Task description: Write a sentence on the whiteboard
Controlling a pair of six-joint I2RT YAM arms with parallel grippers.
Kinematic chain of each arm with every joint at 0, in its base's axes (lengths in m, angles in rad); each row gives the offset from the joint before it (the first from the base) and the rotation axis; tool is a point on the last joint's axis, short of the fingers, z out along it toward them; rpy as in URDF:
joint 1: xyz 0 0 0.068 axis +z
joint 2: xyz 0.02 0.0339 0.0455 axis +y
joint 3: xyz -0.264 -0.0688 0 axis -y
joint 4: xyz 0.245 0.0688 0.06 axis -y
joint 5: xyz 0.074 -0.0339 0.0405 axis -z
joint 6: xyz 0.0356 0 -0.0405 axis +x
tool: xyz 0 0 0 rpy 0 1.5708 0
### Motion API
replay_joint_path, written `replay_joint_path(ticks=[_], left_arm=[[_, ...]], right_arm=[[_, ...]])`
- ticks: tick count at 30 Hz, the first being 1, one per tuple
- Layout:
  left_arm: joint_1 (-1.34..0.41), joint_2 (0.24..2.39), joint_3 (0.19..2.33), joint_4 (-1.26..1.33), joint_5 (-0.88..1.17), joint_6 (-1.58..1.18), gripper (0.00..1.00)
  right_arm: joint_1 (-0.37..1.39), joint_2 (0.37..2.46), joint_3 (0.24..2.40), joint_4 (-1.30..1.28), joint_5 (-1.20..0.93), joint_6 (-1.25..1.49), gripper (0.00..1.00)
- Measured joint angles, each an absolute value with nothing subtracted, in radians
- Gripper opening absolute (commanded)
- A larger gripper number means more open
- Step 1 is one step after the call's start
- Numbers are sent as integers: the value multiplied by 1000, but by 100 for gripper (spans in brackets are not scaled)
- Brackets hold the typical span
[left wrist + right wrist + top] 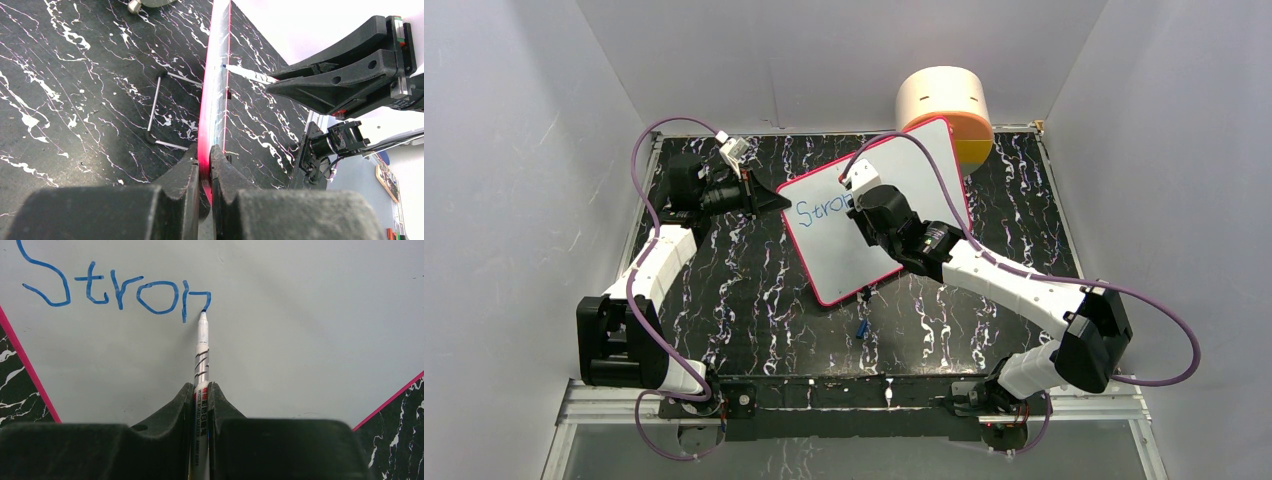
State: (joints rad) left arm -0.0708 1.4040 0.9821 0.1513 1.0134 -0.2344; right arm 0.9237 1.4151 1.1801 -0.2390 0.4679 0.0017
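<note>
The whiteboard, white with a pink-red frame, lies tilted on the black marbled table. Blue lettering on it reads "Stron"; in the top view its right end is hidden by the right arm. My left gripper is shut on the board's left edge, with the pink frame pinched between its fingers. My right gripper is shut on a white marker, whose blue tip touches the end of the "n". The right gripper shows in the top view and in the left wrist view.
A round cream and orange container stands behind the board at the back right. A small blue object lies on the table in front of the board. A metal wire stand lies under the board's far side. White walls enclose the table.
</note>
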Motion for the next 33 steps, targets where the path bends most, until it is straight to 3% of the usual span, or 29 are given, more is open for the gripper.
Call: replay_joint_path(ticks=[33], left_arm=[[-72, 1404, 985, 148, 1014, -231, 0]], right_arm=[[923, 1405, 1180, -275, 467, 21, 0]])
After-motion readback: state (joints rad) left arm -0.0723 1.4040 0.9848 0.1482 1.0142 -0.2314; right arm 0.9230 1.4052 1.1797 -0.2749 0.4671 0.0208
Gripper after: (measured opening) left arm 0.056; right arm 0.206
